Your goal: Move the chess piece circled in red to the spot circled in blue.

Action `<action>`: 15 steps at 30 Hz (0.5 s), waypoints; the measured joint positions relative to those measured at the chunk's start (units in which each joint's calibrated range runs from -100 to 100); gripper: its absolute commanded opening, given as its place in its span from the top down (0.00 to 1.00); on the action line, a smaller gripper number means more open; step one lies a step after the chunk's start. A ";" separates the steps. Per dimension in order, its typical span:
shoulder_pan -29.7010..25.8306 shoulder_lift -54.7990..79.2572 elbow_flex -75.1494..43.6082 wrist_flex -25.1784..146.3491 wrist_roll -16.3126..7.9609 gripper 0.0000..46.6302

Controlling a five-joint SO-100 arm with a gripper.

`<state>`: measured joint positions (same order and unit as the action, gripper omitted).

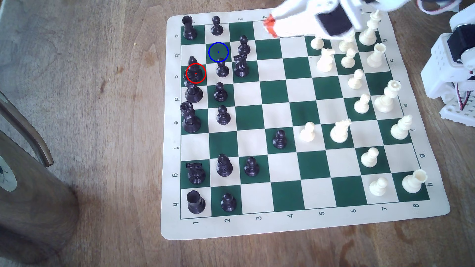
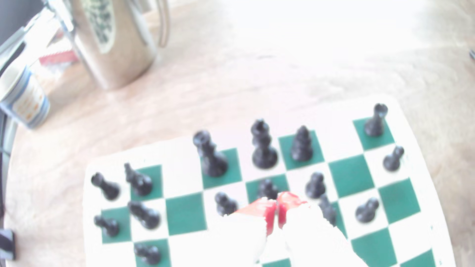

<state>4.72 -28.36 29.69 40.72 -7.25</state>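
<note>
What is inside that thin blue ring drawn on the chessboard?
Inside the thin blue ring is a bare dark green square with a small blue dot. No piece stands there; the ball head of the short black pawn below just overlaps its rim.

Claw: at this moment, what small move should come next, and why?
Probably carry the claw across toward the exterior view's left and nearer the bishop, opening on the way. Its red tips look shut and empty in the wrist view, and it hangs over the board's far edge, well away from the bishop, which stands on its red-ringed square. The blue-ringed square is free.
</note>
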 measured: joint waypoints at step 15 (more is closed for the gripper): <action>4.35 42.56 -47.18 11.79 -7.67 0.82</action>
<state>9.07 14.20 -17.49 52.51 -14.92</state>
